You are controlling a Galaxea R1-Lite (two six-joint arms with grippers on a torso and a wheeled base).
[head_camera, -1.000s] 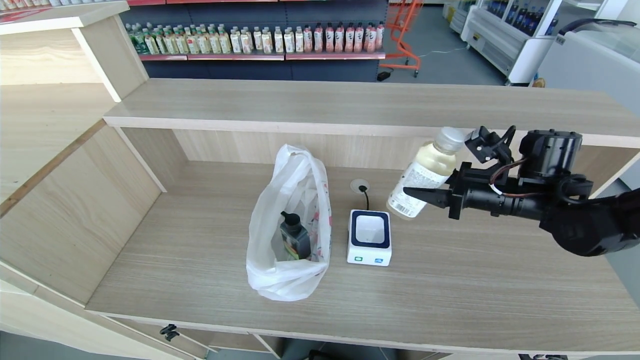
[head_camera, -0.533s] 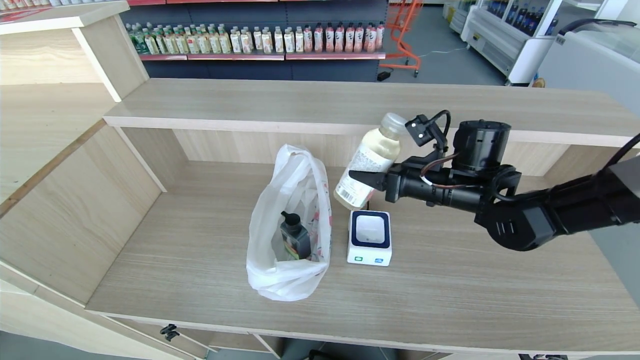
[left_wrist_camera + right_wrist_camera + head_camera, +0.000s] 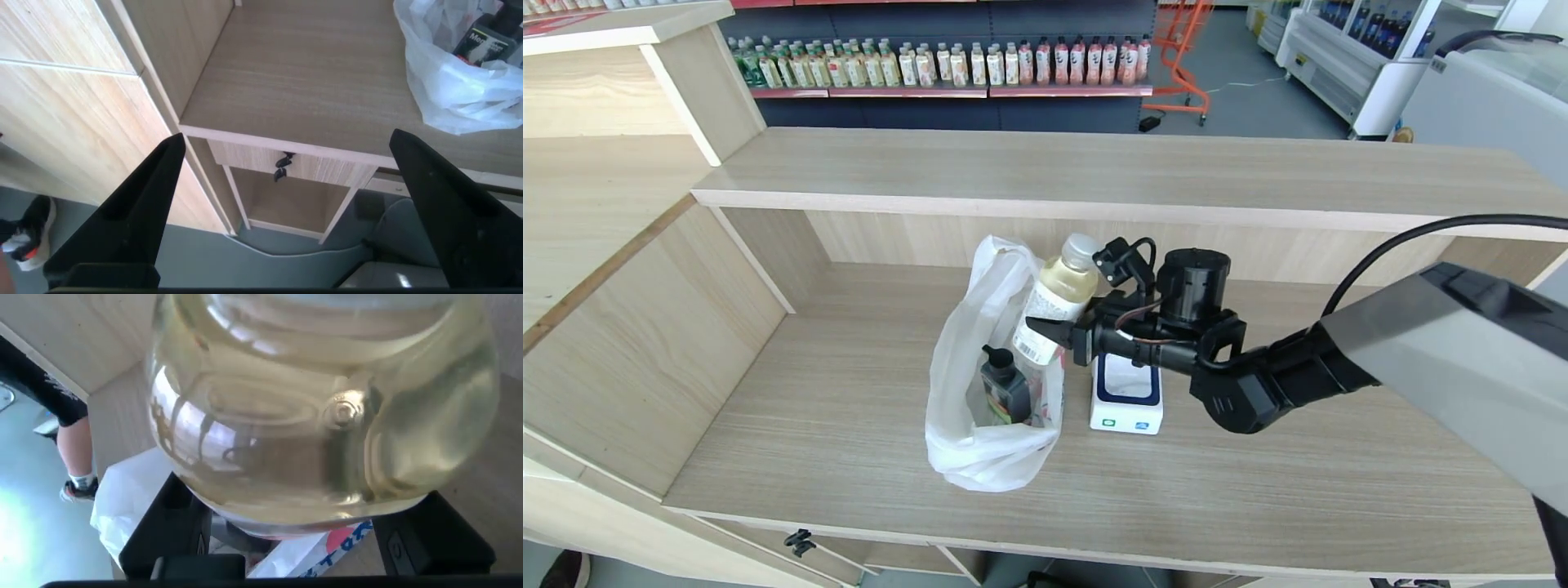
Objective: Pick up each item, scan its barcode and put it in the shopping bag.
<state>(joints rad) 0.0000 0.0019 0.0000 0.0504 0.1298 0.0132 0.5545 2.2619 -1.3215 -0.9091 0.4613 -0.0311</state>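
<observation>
Pale-yellow drink bottle (image 3: 1058, 304) is clamped between the fingers of our right gripper (image 3: 1045, 328), its base at the mouth of the shopping bag (image 3: 980, 445) just below them; we should lower it beside the dark bottle (image 3: 1005, 394) before letting go.

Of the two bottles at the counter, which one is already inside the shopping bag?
The dark pump bottle; the pale drink bottle is held in the right claw.
</observation>
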